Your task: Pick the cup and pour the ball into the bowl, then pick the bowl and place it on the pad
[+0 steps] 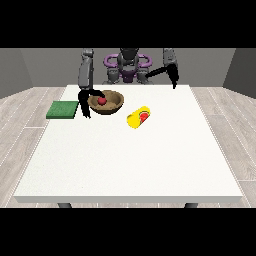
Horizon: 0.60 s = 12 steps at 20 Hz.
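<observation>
Cup: we note the yellow cup lying on its side on the white table, nearest the camera, something red at its mouth.
Bowl: brown bowl just behind-left of the cup, a red ball inside.
Hand at view's left: hand at the bowl's left rim, thumb over the rim, fingers below; we read it as gripping the bowl.
Pad: green pad near the table's left edge, beside that hand.
Hand at view's right: hand raised over the far edge; fingers, we cannot tell.

Grey torso with purple rings at the hips; grey upper arms, grey forearms, black hands.
</observation>
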### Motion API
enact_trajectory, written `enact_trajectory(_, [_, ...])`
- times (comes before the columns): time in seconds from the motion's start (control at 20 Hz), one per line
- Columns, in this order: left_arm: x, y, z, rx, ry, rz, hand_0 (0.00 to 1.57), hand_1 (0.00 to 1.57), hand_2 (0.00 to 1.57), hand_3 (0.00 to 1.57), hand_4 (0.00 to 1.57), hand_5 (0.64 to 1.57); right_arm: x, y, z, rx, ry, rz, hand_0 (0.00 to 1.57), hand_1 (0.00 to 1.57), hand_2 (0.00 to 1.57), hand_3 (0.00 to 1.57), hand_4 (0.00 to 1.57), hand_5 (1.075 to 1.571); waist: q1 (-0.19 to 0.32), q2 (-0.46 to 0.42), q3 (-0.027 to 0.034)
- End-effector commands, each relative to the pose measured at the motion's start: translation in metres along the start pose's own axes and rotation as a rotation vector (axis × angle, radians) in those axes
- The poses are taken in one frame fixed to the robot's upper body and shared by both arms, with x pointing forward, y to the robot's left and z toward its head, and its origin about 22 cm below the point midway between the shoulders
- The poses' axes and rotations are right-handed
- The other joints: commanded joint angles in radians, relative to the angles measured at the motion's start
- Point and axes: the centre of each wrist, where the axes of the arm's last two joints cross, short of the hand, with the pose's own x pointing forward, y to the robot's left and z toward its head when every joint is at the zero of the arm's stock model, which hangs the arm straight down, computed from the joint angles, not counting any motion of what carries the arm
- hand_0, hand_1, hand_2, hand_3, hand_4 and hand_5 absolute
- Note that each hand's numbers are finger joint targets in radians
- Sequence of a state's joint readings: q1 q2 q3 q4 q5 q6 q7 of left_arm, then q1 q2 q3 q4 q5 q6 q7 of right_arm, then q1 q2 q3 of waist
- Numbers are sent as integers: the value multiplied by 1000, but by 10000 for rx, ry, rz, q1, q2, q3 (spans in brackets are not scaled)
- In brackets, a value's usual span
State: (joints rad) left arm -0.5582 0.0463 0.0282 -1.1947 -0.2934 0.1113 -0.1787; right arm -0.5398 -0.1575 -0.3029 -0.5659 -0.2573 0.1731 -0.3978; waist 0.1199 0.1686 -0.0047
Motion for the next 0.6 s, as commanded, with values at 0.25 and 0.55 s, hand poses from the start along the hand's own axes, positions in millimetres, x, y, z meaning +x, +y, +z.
enact_trajectory(0.25, [19,20,-14,79,-670,247,0,0,0,0,0,1568,-33,-14,26,-1287,1958,2009,1571,1571,1571,1571,1045,1553,445,602,43])
enact_trajectory(0.55, [-16,29,6,489,284,259,0,0,0,0,0,1570,0,0,-2,-1599,2218,2724,1571,1571,1571,1571,1025,1554,-31,-197,38])
